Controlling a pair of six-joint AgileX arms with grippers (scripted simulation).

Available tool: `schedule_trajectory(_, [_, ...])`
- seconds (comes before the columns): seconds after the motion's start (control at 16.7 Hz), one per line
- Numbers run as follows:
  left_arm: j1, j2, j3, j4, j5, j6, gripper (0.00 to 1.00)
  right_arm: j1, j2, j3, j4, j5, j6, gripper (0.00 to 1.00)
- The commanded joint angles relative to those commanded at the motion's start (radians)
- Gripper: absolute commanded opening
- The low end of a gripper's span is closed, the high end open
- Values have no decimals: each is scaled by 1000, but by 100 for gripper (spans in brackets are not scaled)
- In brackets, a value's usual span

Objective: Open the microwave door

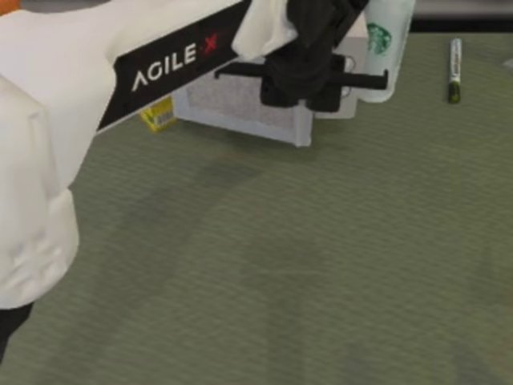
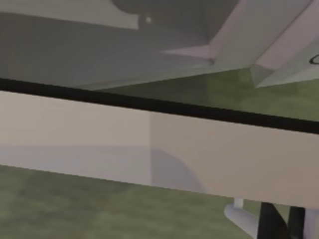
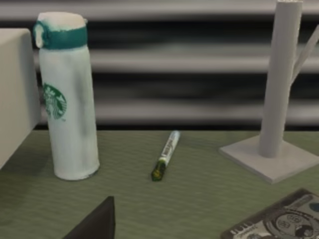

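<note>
The microwave (image 1: 333, 76), a small white box, stands at the far edge of the green table (image 1: 280, 265), left of centre in the top view, largely hidden beneath the left arm (image 1: 96, 104) that reaches over it. The microwave door (image 1: 240, 108), a flat white panel with a grey speckled mesh window, has its free edge angled out toward the table's near side, so it appears swung partly away from the box. The left gripper (image 1: 309, 76), black, hangs directly above the door's upper edge with its 2 finger rails spread wide along that edge; whether it grips anything cannot be told, since the wrist housing covers the contact area. The left wrist view is filled by a white panel with a dark rim, too close to read more.

A yellow carton (image 1: 158, 114) peeks out just beside the microwave on its left, partly under the arm. Just right of the microwave stands a white bottle (image 3: 67, 99) with a green band and a green logo, upright and close to the microwave's side wall. A green-and-white marker pen (image 1: 454, 70) lies further right, apart from the bottle. The right wrist view also shows a white stand (image 3: 279, 99) on a square base and a printed card (image 3: 279, 221) on the table.

The right gripper itself shows only as a dark tip at the bottom edge of the right wrist view.
</note>
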Motion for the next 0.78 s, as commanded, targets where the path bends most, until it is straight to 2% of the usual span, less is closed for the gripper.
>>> schedule_trajectory(0.3, [-7, 1, -5, 3, 5, -1, 0, 0, 0, 0, 0, 0, 0, 100])
schedule_trajectory(0.78, [10, -106, -172, 90, 50, 101, 0, 0, 0, 0, 0, 0, 0, 100])
